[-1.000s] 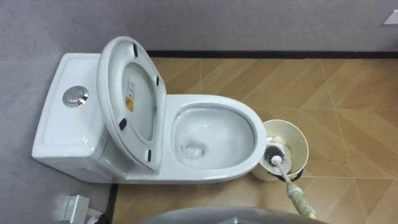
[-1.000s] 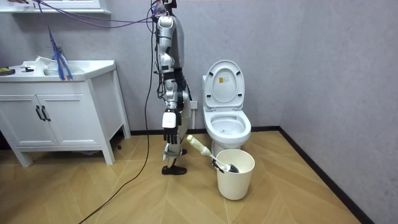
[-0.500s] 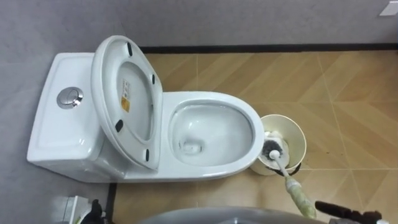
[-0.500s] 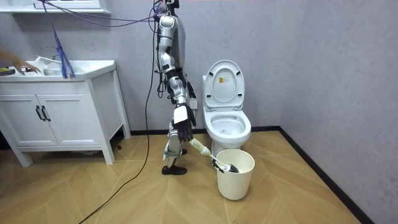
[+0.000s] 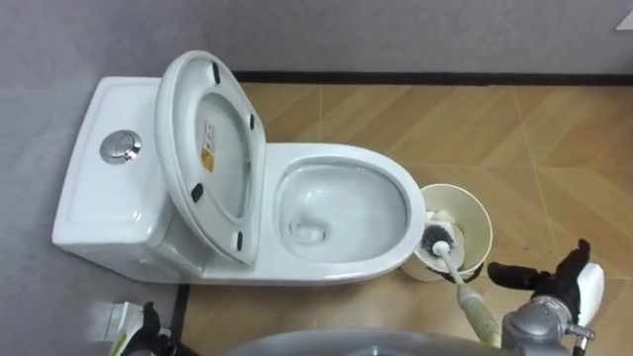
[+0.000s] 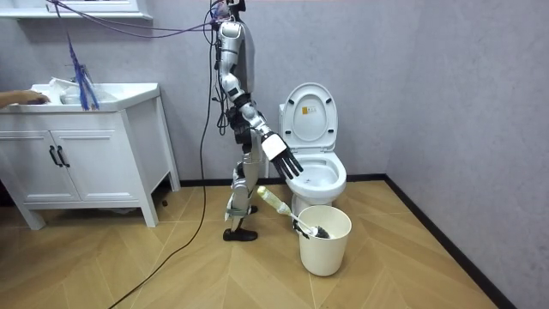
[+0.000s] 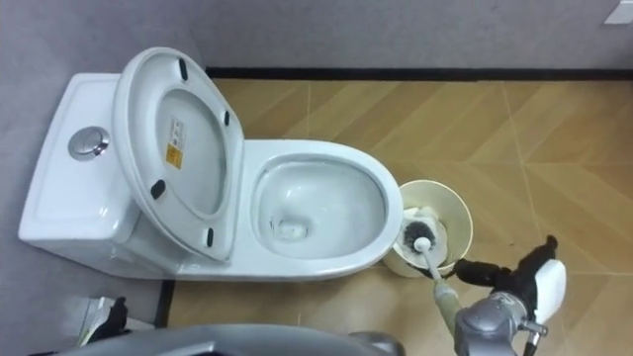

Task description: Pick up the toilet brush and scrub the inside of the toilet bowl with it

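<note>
A white toilet (image 5: pixel 341 208) stands against the grey wall with its seat and lid (image 5: pixel 213 148) raised and the bowl open. To its right sits a cream bucket (image 5: pixel 482 225). The toilet brush (image 5: pixel 436 240) rests head-down in the bucket, and its pale handle (image 5: pixel 477 314) leans out toward me. My right hand (image 5: pixel 554 282) hovers low at the right, beside the bucket and just right of the handle. Its fingers are straight and hold nothing. In the room view this hand (image 6: pixel 280 154) is raised in front of the toilet. Dark fingers of my left hand (image 5: pixel 148 331) peek in at the bottom left.
I stand on the wooden floor beside the toilet, on the room view's left of it. A white vanity with a sink (image 6: pixel 77 146) stands further left, where a person's hand (image 6: pixel 17 97) rests on the counter. The cistern with its flush button (image 5: pixel 120 145) backs onto the wall.
My right arm has swung up from beside my leg, bringing the hand forward into the eye view's lower right. The brush and bucket have not moved.
</note>
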